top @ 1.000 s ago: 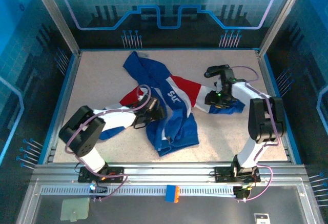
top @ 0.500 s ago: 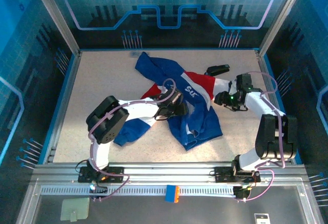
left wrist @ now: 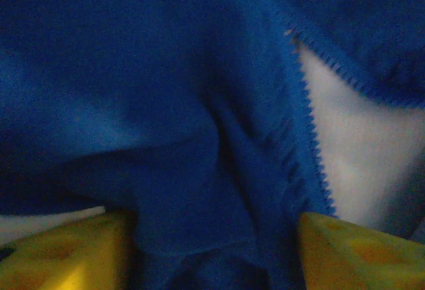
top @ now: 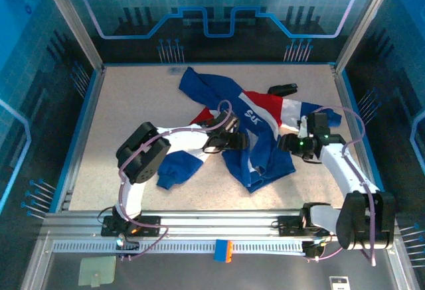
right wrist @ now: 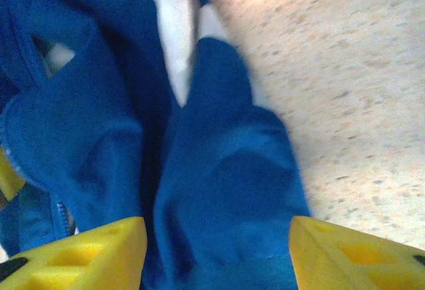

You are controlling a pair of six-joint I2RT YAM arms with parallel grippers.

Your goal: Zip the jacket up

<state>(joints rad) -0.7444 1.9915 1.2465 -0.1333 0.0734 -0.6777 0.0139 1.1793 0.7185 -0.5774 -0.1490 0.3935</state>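
Compared with a second back, the jacket [top: 262, 137] is found dragged rightward across the speckled table [top: 133, 104] and is now crumpled right of centre. Blue fabric at its middle is under the part-open left gripper [top: 230, 141], and its right part is under the open right gripper [top: 288, 145]. A small black object [top: 282, 89] is seen just beside its far edge.
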